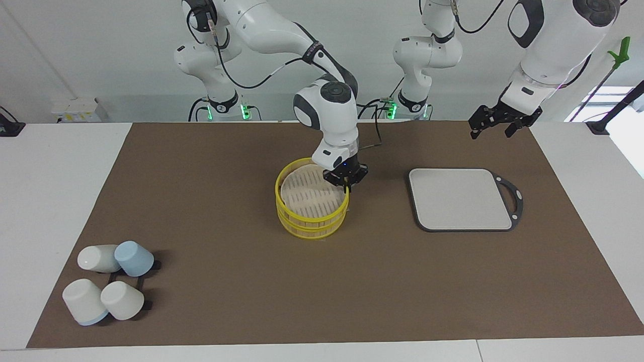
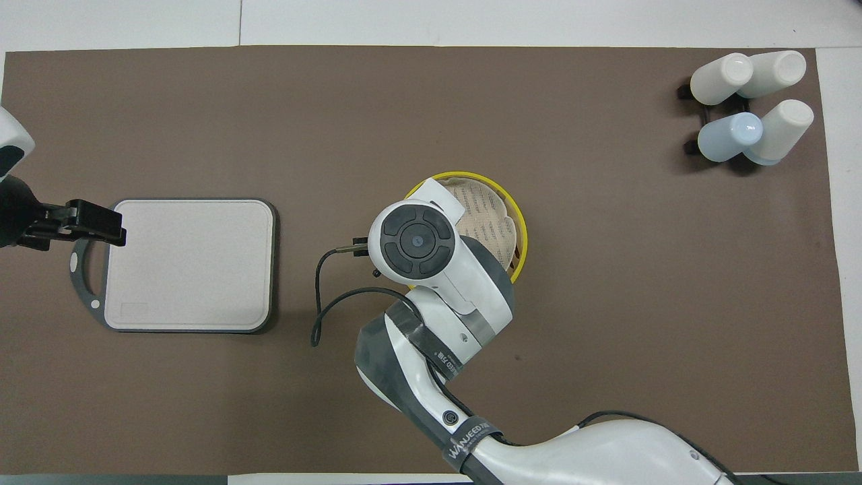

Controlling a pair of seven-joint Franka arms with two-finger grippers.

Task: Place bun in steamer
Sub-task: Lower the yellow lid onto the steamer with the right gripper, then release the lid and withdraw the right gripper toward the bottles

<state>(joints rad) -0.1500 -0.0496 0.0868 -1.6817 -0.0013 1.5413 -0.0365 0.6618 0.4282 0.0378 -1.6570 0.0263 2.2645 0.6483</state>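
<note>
Toward the right arm's end of the table (image 1: pixel 226 151), nearest the camera in the facing view: four cups (image 1: pixel 108 281) tipped over on a black rack, well apart from everything else.

At mid-table: the steamer (image 1: pixel 312 226), yellow-rimmed, with the steamer lid (image 1: pixel 307 193) lying on it at a tilt, woven face up. Right tool (image 1: pixel 345 185) down at the lid's rim, on the side toward the left arm's end; looks clenched on that rim, fingers close together over the yellow band. From overhead, hidden by the arm's own wrist, so contact is read from the facing view only.

No sign of the bun in either view: not on the brown mat, not on the board, not in either tool. Possibly under the lid or inside the basket, but cannot tell.

Toward the left arm's end: grey square board (image 1: pixel 460 198) with a dark handle loop, flat on the mat, beside the steamer but apart from it.

Past the board: left tool (image 1: pixel 495 125) hanging in the air over the mat's edge, fingers spread and holding nothing, waiting.

Judged from this: hinges on the lid and basket, with the right arm by far the nearer and gripping at the rim's side rather than the centre, hence the tilt.
</note>
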